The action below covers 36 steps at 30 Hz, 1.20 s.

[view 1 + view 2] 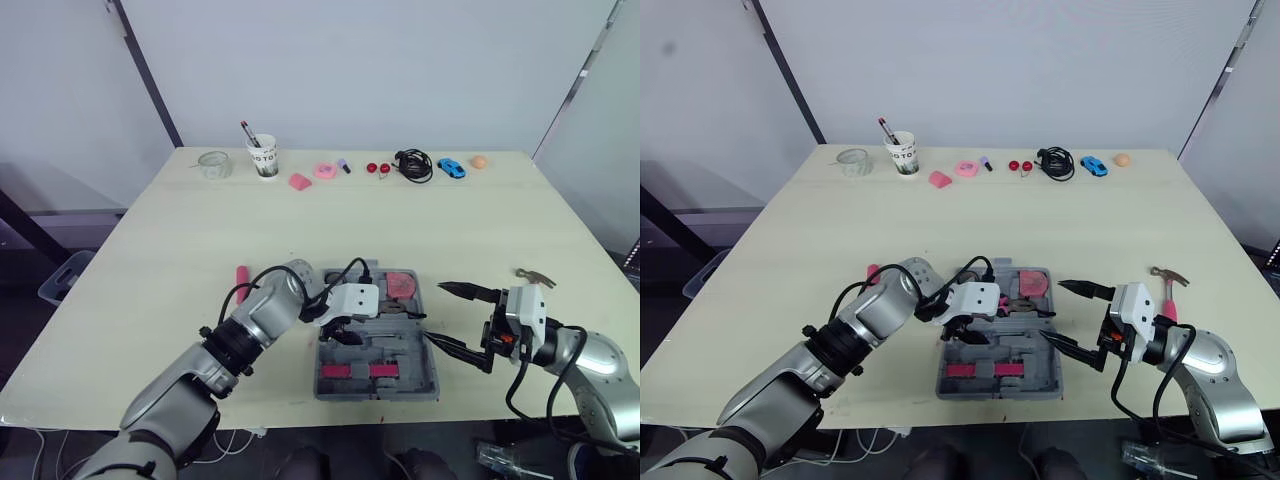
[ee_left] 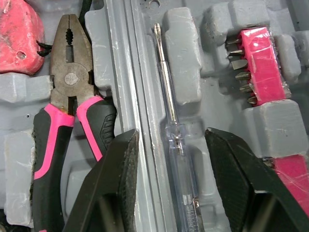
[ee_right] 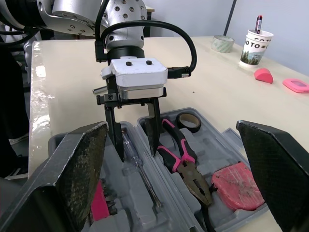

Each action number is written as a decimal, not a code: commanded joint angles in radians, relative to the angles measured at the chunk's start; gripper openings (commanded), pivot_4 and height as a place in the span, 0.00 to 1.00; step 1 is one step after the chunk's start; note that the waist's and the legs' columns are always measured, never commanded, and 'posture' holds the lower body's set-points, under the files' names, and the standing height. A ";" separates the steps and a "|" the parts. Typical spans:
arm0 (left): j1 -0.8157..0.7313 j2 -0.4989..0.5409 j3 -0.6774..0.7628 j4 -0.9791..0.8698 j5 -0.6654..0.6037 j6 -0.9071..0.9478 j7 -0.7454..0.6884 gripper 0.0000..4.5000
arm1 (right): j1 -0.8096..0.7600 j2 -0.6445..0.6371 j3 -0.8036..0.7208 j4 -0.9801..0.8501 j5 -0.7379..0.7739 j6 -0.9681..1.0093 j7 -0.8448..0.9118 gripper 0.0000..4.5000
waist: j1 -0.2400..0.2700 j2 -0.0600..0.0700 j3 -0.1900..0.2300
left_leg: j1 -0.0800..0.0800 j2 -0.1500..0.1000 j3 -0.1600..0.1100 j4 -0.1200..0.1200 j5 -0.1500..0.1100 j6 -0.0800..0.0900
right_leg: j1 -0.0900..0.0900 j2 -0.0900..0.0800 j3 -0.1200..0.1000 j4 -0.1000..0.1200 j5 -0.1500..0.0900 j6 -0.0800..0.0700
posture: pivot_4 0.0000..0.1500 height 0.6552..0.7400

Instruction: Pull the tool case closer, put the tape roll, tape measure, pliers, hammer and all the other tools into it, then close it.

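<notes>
- A pink tool (image 1: 241, 277), too small to identify, lies on the table (image 1: 150, 262) left of centre, outside the case.
- The left gripper (image 2: 171, 140) hangs low over the open tool case (image 1: 378, 392) at lower centre. Its fingers are spread either side of a clear-handled screwdriver (image 2: 169, 116) lying in its slot, and they grasp nothing.
- Already in the case are the pliers (image 2: 67, 92), tape measure (image 3: 239, 186), tape roll (image 3: 188, 122) and a pink bit set (image 2: 260, 58).
- The right gripper (image 1: 433, 312) is spread wide and empty, just beside the case's right edge.
- The hammer (image 1: 1167, 285) lies on the table at the right.
- Packing looks part done. The hammer and the pink tool probably still have to go in, each taken by the arm on its side, and then the lid can be closed.
</notes>
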<state>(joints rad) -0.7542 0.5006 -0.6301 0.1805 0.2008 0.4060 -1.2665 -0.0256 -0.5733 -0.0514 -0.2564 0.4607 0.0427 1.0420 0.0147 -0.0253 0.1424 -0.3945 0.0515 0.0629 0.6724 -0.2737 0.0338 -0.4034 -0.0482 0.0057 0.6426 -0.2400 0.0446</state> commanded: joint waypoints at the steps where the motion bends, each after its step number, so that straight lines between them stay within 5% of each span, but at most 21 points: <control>1: -0.004 0.009 0.019 -0.037 -0.004 -0.013 -0.011 0.52 | 0.000 -0.009 -0.005 -0.017 0.005 -0.008 0.004 1.00 | 0.000 0.000 0.000 | 0.000 0.000 0.000 0.000 0.000 0.000 | 0.000 0.000 0.000 0.000 0.000 0.000 | 1.00 1.00; 17: 0.076 -0.009 0.273 0.041 -0.257 -0.102 -0.008 0.52 | 0.009 -0.027 -0.015 -0.019 0.041 0.032 0.024 1.00 | -0.001 0.000 0.000 | 0.000 0.000 0.000 0.000 0.000 0.000 | 0.000 0.000 0.000 0.000 0.000 0.000 | 1.00 1.00; 21: 0.099 -0.011 0.318 0.090 -0.287 -0.161 -0.003 0.25 | 0.002 -0.038 -0.015 -0.011 0.042 0.038 0.033 1.00 | 0.000 0.000 0.000 | 0.000 0.000 0.000 0.001 0.000 0.000 | 0.000 0.000 0.000 0.000 0.000 0.000 | 1.00 1.00; 23: 0.113 -0.016 0.333 0.123 -0.307 -0.220 -0.017 0.02 | -0.001 -0.040 -0.015 -0.005 0.040 0.038 0.037 1.00 | 0.000 0.000 0.000 | 0.000 0.000 0.000 0.001 0.000 0.000 | 0.000 0.000 0.000 0.000 0.000 0.000 | 1.00 1.00; 36: 0.155 -0.047 0.310 0.323 -0.286 -0.449 -0.053 0.02 | -0.005 -0.055 -0.019 0.016 0.029 0.031 0.061 1.00 | 0.000 0.000 0.000 | 0.000 0.000 0.000 0.001 0.000 0.000 | 0.000 0.000 0.000 0.000 0.000 0.000 | 1.00 1.00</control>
<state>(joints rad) -0.5877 0.4623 -0.3239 0.4956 -0.0932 -0.0073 -1.3140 -0.0288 -0.6147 -0.0513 -0.2187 0.4835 0.0832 1.0954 0.0152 -0.0250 0.1422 -0.3947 0.0516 0.0631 0.6734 -0.2737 0.0337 -0.4035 -0.0483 0.0055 0.6431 -0.2397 0.0449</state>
